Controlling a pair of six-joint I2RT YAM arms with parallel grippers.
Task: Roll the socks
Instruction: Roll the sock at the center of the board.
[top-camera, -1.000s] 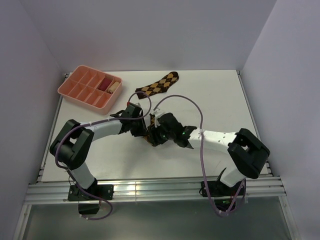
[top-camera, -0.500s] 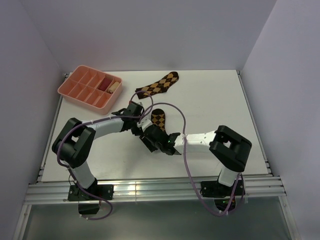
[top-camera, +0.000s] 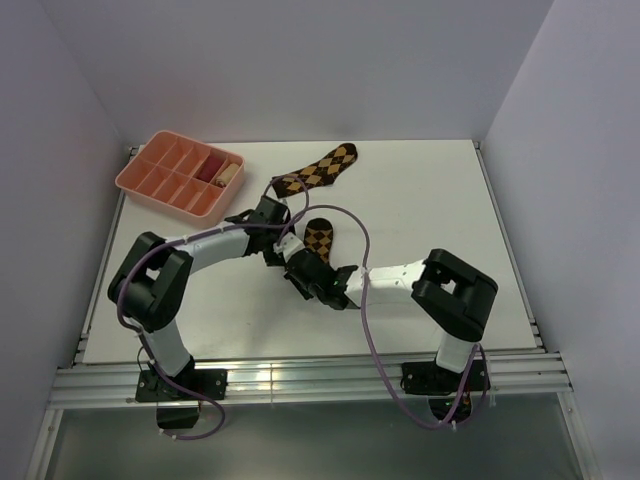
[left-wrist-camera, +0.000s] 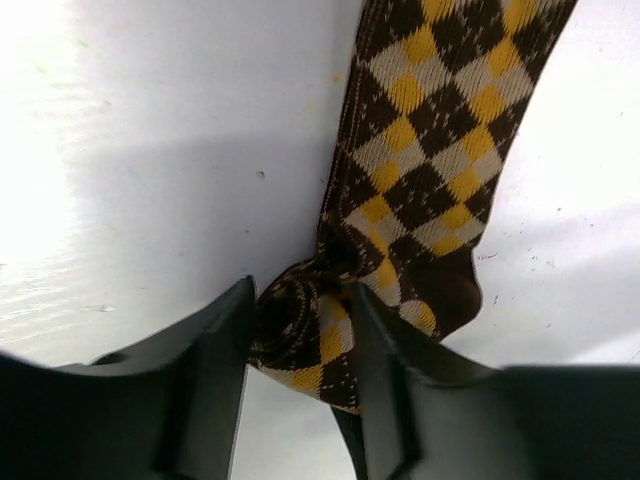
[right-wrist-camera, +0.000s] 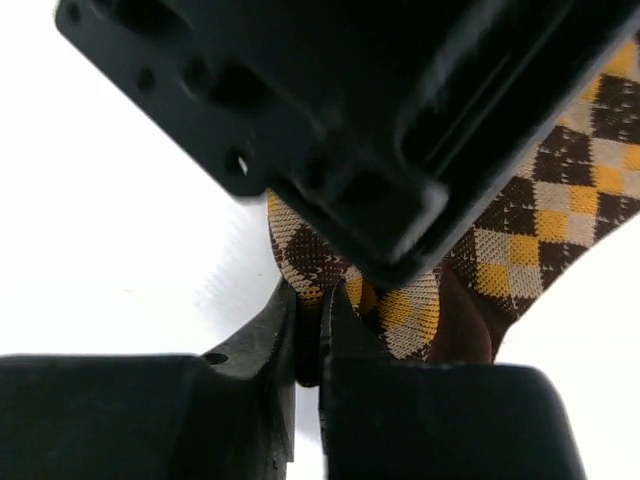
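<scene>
White table (top-camera: 430, 200) holds brown argyle socks (top-camera: 318, 170), one bunched.

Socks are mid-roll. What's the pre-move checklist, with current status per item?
1. Right gripper shut on the near dark brown argyle fabric sock: ok. The jaws are closed with the fabric edge between them.
2. Left gripper grip on that sock's bunched end: cannot tell. Its fingers flank the bunch, but the squeeze is unclear.
3. Roll finished: not ok. Only one end is bunched and the rest lies flat.
4. Far dark brown argyle fabric sock free of both grippers: ok. It lies flat.
5. Pink plastic divided tray has free compartments: ok. Only the reddish roll and beige roll are inside.
</scene>
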